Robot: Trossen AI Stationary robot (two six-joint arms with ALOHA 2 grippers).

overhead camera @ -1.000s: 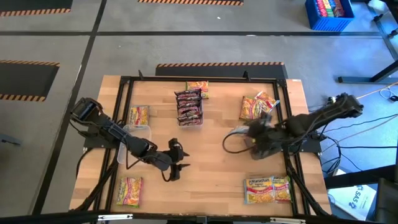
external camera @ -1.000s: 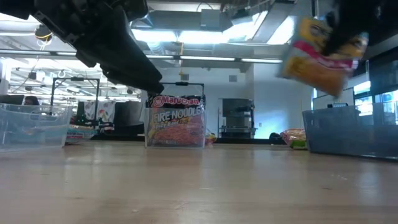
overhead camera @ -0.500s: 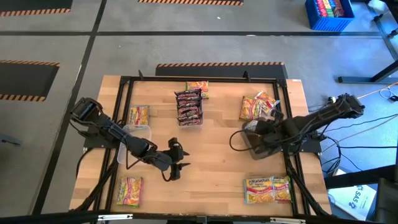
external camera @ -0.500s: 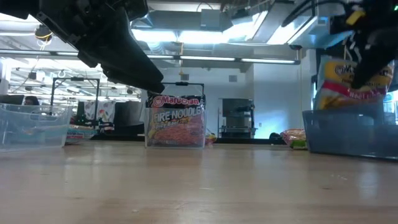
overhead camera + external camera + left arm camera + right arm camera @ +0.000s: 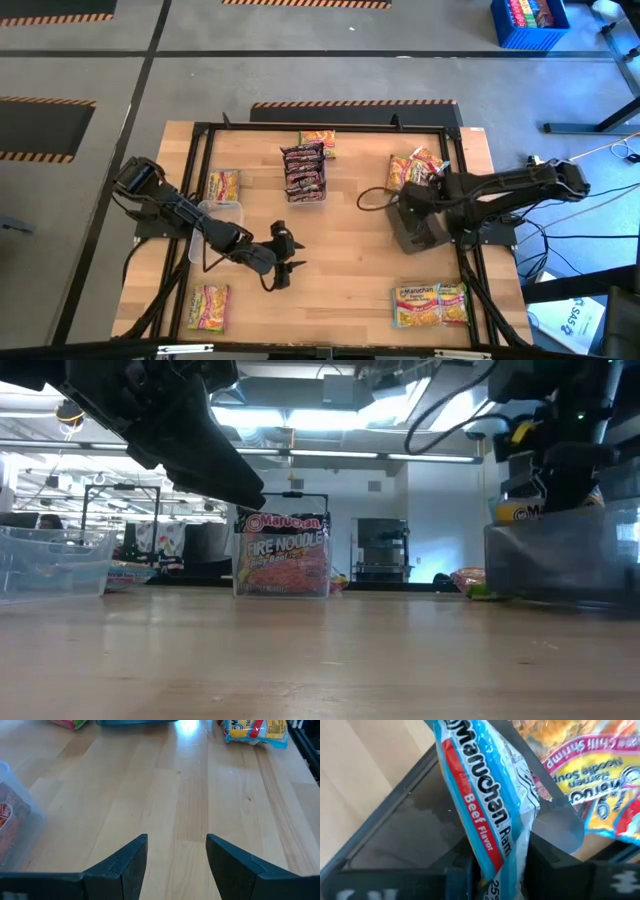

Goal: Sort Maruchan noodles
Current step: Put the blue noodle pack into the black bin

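A light-blue Maruchan beef packet point(image 5: 485, 815), banded red with white lettering, is pinched upright by the right gripper point(image 5: 495, 870) over the dark bin point(image 5: 420, 228). It has been lowered toward that bin since earlier. The left gripper point(image 5: 176, 857) is held open above bare table point(image 5: 200, 795).

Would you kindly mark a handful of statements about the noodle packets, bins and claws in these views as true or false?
1. The right claw grips a light blue Beef Flavor packet. True.
2. The left claw holds a packet. False: it is open and empty, over bare wood.
3. The dark maroon packets stand in a clear bin. True.
4. The right claw is over the table's near-left corner. False: it is at the dark bin on the right side.
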